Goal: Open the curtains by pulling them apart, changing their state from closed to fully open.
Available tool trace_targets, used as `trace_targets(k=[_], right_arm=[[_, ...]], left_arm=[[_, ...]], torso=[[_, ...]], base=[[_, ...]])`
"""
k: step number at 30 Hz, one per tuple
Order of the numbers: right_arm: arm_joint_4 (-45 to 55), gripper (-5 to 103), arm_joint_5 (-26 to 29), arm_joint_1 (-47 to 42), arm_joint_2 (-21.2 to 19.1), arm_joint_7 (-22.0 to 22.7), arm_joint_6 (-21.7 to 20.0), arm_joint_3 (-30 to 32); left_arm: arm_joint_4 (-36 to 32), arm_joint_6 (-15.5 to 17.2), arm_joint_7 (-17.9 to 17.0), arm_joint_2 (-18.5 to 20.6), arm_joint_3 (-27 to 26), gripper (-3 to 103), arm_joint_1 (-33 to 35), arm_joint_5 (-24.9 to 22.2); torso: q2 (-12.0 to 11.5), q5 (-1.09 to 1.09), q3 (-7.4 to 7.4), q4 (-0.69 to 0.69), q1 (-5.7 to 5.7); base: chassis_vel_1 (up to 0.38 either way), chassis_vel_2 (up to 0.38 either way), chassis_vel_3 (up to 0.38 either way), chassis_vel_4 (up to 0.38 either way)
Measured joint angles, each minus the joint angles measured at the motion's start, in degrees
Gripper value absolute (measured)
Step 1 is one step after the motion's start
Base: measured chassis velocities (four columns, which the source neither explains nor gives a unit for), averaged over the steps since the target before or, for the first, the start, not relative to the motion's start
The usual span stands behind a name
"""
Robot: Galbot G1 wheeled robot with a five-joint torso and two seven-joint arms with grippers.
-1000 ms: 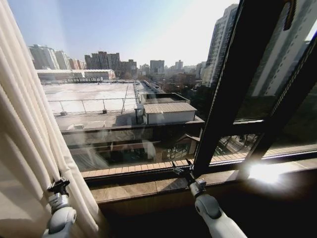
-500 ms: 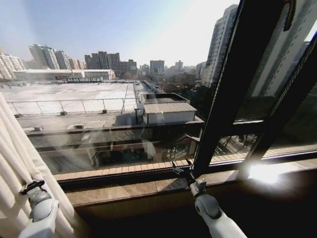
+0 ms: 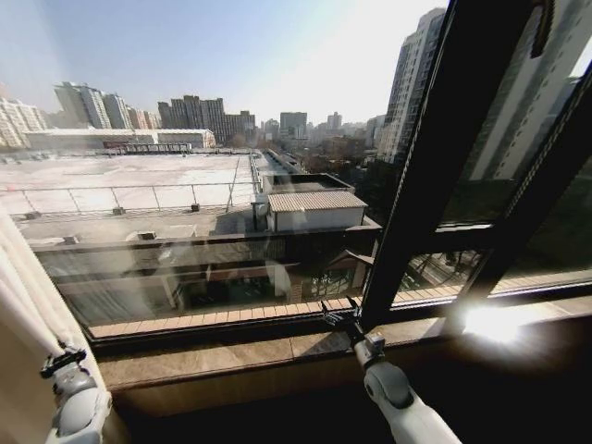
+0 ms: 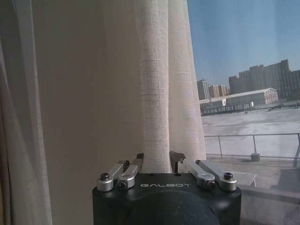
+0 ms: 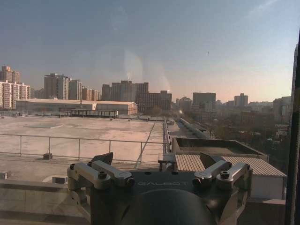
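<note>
The sheer white curtain (image 3: 26,296) is bunched into the lower left corner of the head view, leaving most of the glass bare. My left gripper (image 3: 57,359) is at its edge. The left wrist view shows that gripper (image 4: 157,161) starting to open around one vertical pleat of the curtain (image 4: 154,93). Low at the window sill, beside the dark mullion, my right gripper (image 3: 335,314) is held still. In the right wrist view it (image 5: 157,161) is open with nothing between its fingers, facing the glass and the rooftops outside.
A thick dark window frame (image 3: 435,166) slants down the right of the pane. A brown stone sill (image 3: 240,356) runs under the glass between the two arms. Sun glare lies on the sill at the right (image 3: 495,322).
My left gripper has moved further left and down with the curtain pleat in it, uncovering more of the window. The right arm has not moved.
</note>
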Motion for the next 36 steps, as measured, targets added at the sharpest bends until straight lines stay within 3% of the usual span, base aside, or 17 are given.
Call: trace_targets(k=[2, 4, 6, 7, 11, 12, 14, 16, 19, 21, 29, 36], right_arm=[[0.0, 100, 0.0, 0.0, 0.0, 0.0, 0.0, 0.0], [0.0, 100, 0.0, 0.0, 0.0, 0.0, 0.0, 0.0], [0.0, 100, 0.0, 0.0, 0.0, -0.01, 0.0, -0.01], [0.0, 100, 0.0, 0.0, 0.0, -0.01, 0.0, -0.01], [0.0, 100, 0.0, 0.0, 0.0, 0.0, 0.0, 0.0], [0.0, 100, 0.0, 0.0, 0.0, 0.0, 0.0, 0.0], [0.0, 100, 0.0, 0.0, 0.0, 0.0, 0.0, 0.0], [0.0, 100, 0.0, 0.0, 0.0, 0.0, 0.0, 0.0], [0.0, 100, 0.0, 0.0, 0.0, 0.0, 0.0, 0.0], [0.0, 100, 0.0, 0.0, 0.0, 0.0, 0.0, 0.0], [0.0, 100, 0.0, 0.0, 0.0, 0.0, 0.0, 0.0], [0.0, 100, 0.0, 0.0, 0.0, 0.0, 0.0, 0.0]], left_arm=[[-3.01, -1.4, 1.15, -1.47, -0.5, 28, 2.98, 0.08], [-7.31, -3.79, 4.17, -3.31, -0.88, 39, 6.58, -0.7], [-11.18, -6.48, 7.92, -4.57, 0.77, 44, 9.37, -2.18], [-11.18, -6.48, 7.92, -4.57, 0.77, 44, 9.37, -2.18], [-17.31, -11.25, 13.67, -6.83, 2.88, 66, 14.56, -4.26], [-17.31, -11.25, 13.67, -6.83, 2.88, 66, 14.56, -4.26], [-19.12, -14.21, 16.15, -7.86, 4.03, 71, 16.84, -4.03], [-20.24, -16.33, 17.3, -8.64, 5.11, 82, 18.23, -3.43], [-21.05, -17.97, 17.95, -9.12, 6.23, 87, 19.44, -2.7], [-21.87, -19.09, 18.19, -9.72, 7.05, 97, 20.55, -1.17], [-22.76, -22.31, 18.15, -11.33, 9.09, 100, 22.69, 2.51], [-21.84, -25.82, 20.97, -11.9, 10.18, 100, 23.78, 3.06]], torso=[[0.0, -0.08, 0.0, 0.0, 0.0], [0.0, 0.0, 0.0, -0.01, 0.0], [0.0, -0.03, 0.0, -0.01, 0.0], [0.0, -0.03, 0.0, -0.01, 0.0], [0.0, -0.01, 0.0, -0.02, 0.0], [0.0, -0.01, 0.0, -0.02, 0.0], [0.01, -0.01, -0.01, -0.02, 0.0], [0.01, -0.02, -0.01, -0.02, 0.0], [0.01, -0.02, 0.0, -0.02, 0.0], [0.01, -0.02, 0.0, -0.02, 0.0], [0.01, -0.02, -0.01, -0.02, 0.0], [0.01, -0.02, 0.0, -0.02, 0.0]], base=[[0.0, 0.0, 0.0, 0.0], [0.0, 0.0, 0.0, 0.0], [0.0, 0.0, 0.0, 0.0], [0.0, 0.0, 0.0, 0.0], [0.0, 0.0, 0.0, 0.0], [0.0, 0.0, 0.0, 0.0], [0.0, 0.0, 0.0, 0.0], [0.0, 0.0, 0.0, 0.0], [0.0, 0.0, 0.0, 0.0], [0.0, 0.0, 0.0, 0.0], [0.0, 0.0, 0.0, 0.0], [0.0, 0.0, 0.0, 0.0]])
